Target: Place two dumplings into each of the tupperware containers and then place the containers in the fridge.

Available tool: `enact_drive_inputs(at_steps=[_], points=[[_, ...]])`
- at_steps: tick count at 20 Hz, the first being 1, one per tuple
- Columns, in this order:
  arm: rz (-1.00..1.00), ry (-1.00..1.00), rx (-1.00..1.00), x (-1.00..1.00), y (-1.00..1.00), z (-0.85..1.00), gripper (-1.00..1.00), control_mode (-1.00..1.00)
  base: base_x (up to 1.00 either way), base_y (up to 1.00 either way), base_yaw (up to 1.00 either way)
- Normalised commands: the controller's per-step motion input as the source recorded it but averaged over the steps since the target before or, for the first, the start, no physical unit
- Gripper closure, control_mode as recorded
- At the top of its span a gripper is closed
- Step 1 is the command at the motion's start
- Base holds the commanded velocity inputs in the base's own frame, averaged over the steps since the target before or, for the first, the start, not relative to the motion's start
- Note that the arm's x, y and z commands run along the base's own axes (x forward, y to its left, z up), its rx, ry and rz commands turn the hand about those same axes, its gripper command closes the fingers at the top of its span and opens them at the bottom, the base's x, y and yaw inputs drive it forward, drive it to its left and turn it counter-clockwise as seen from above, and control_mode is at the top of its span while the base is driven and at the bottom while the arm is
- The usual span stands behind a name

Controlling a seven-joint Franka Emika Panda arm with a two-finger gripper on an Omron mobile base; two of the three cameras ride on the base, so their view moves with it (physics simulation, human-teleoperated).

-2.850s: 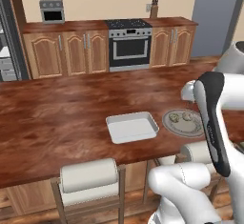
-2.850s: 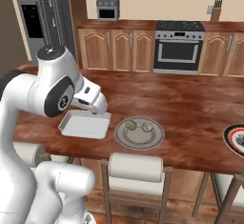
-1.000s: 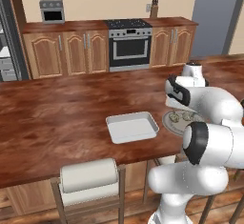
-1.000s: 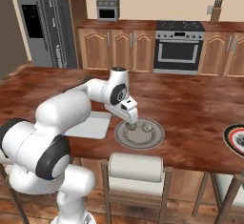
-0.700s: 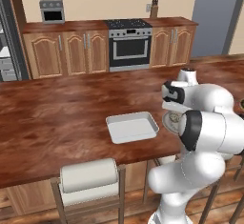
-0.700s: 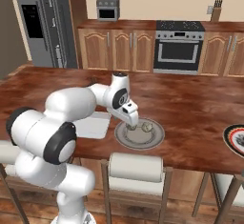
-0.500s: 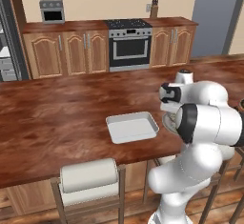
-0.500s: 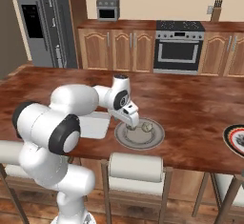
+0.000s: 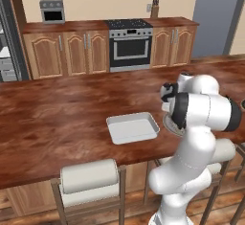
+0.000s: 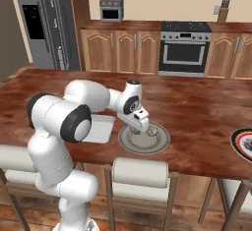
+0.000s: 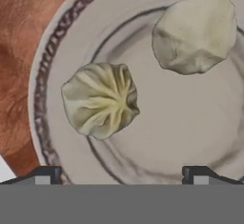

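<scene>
Gripper [image 11: 119, 173] hung wide open, empty, over grey plate [image 11: 43, 94]; crimped dumpling [image 11: 100, 99] sat just above-left of mid-jaws, second dumpling [image 11: 195, 35] upper right.

the arm reaches forward and bends down, its pincer [image 10: 141, 128] pointing downward, jaws spread wide.

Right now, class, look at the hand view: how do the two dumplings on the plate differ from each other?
The pleated dumpling shows a crimped top with folds meeting near its centre; the smooth dumpling shows hardly any folds. The pleated dumpling looks yellower, the smooth dumpling paler. The pleated dumpling lies nearer the open tool; the smooth dumpling lies farther off. Both rest apart on the round grey plate.
</scene>
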Motion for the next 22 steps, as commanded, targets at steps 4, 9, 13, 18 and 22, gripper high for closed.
enact_drive_inputs(at_steps=[4,9,13,18,22], points=[[0.00,0.00,0.00,0.56,0.00,-0.29,-1.00,-1.00,0.00,0.00,0.00],[0.00,0.00,0.02,0.46,-0.09,-0.33,-1.00,-1.00,0.00,0.00,0.00],[0.00,0.00,0.00,0.01,-0.05,-0.13,-1.00,-1.00,0.00,0.00,0.00],[0.00,0.00,0.00,-0.04,0.00,-0.09,-1.00,-1.00,0.00,0.00,0.00],[0.00,0.00,0.00,-0.13,0.02,-0.12,-1.00,-1.00,0.00,0.00,0.00]])
